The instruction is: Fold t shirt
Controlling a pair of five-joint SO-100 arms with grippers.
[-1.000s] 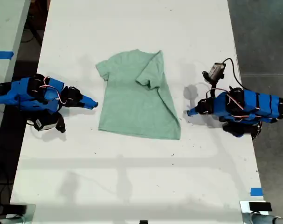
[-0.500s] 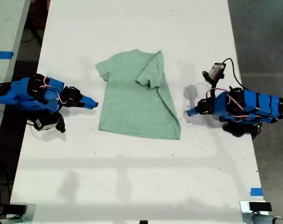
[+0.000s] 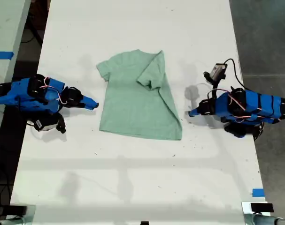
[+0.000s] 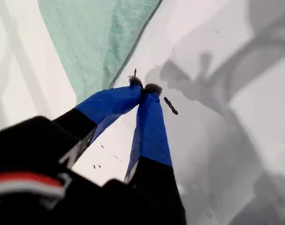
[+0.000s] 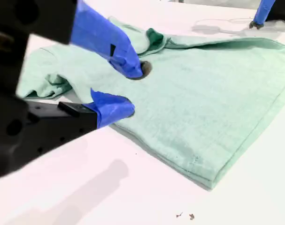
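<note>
One t shirt (image 3: 138, 98), two arms, one table (image 3: 133, 178).

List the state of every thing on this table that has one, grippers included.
t shirt: lying flat on the table, partly folded, the side at the exterior view's right turned in over the middle.
my first gripper: shut, empty, tips beside the shirt's edge.
my second gripper: open, holding nothing.

In the first wrist view the t shirt (image 4: 97, 42) runs off the frame. The folded-over side hides the layer beneath, and my second gripper (image 5: 128, 89) covers part of the cloth.
</note>
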